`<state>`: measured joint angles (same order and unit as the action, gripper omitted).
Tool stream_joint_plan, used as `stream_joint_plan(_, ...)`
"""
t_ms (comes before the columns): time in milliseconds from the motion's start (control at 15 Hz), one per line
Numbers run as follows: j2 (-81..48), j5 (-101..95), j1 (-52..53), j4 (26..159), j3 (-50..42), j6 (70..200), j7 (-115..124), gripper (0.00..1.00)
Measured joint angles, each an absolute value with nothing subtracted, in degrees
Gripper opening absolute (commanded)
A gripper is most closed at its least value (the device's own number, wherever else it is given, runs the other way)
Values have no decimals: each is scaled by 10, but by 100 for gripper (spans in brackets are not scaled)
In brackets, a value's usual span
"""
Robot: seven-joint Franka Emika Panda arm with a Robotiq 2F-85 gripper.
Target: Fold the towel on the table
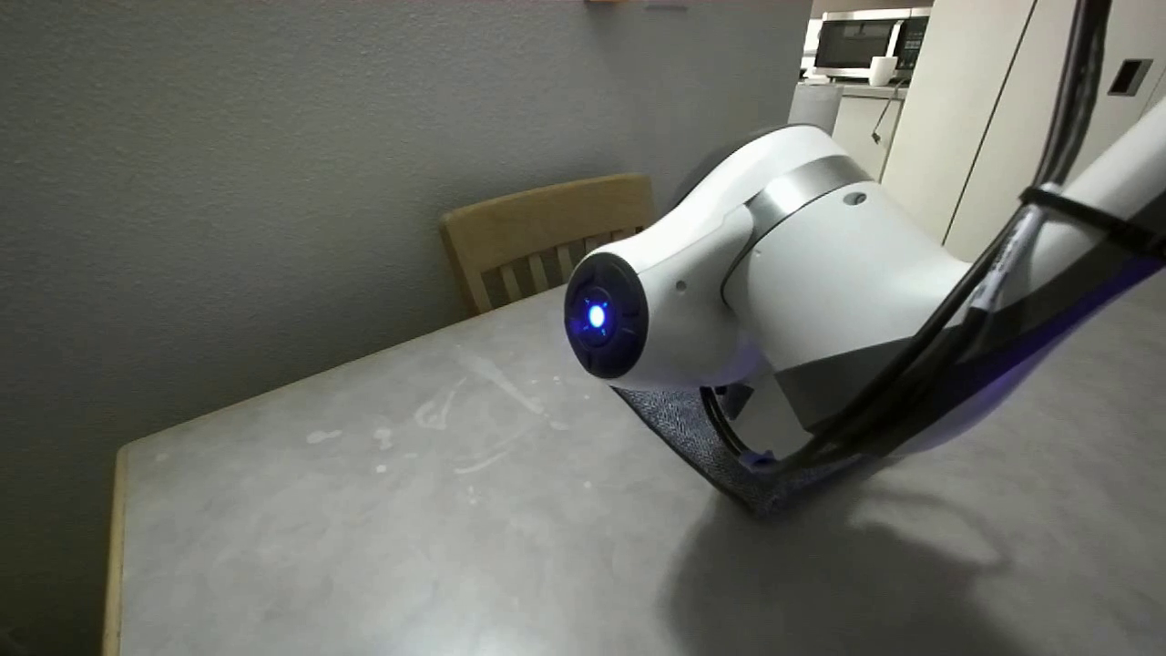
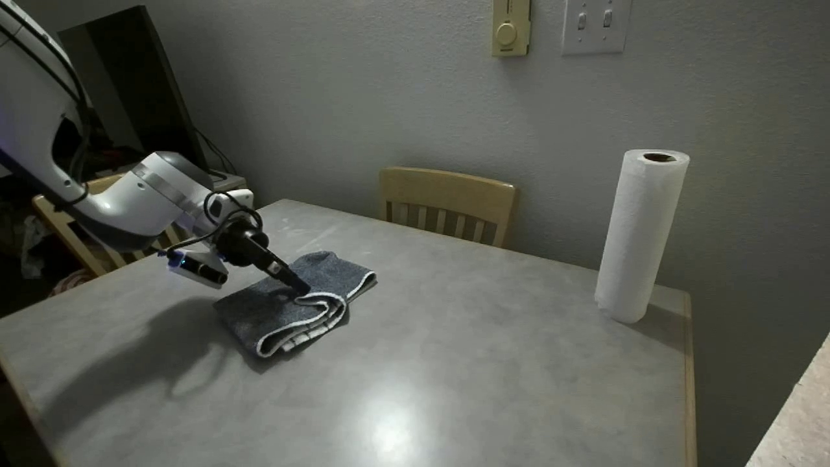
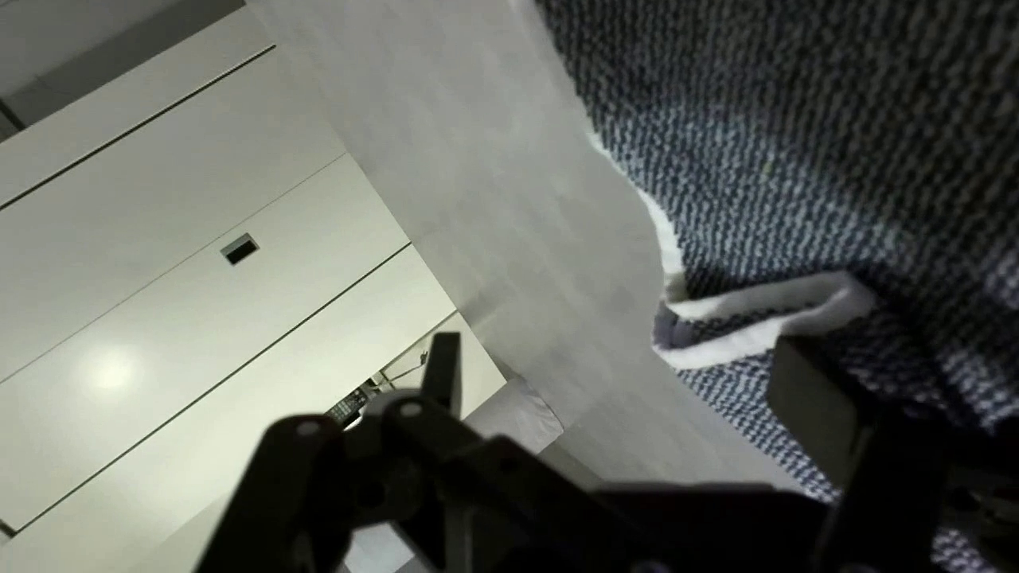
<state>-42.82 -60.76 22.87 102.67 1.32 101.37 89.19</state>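
Gaping wide, gripping nothing, my claw (image 3: 619, 378) slants down at a nubby, white-hemmed blue-grey towel (image 2: 277, 312), edge looped in folds, on smooth grey table (image 2: 493, 350).

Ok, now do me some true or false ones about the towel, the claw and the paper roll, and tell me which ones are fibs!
1. The towel lies on the table. True.
2. The towel is spread out flat with no folds. False: it is folded over in layers.
3. The paper roll stands on its end. True.
4. The claw is open. True.
5. The towel is bright red. False: it is blue-grey.
6. The paper roll touches the towel. False: they are apart on the table.
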Motion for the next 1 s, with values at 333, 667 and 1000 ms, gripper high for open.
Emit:
stream_joint_plan(333,-428,-579,218,1007,31,991,868,34)
stream_joint_plan(667,-417,-509,207,994,35,997,936,1)
stream_joint_plan(1000,-340,-511,174,1098,31,1105,1077,0)
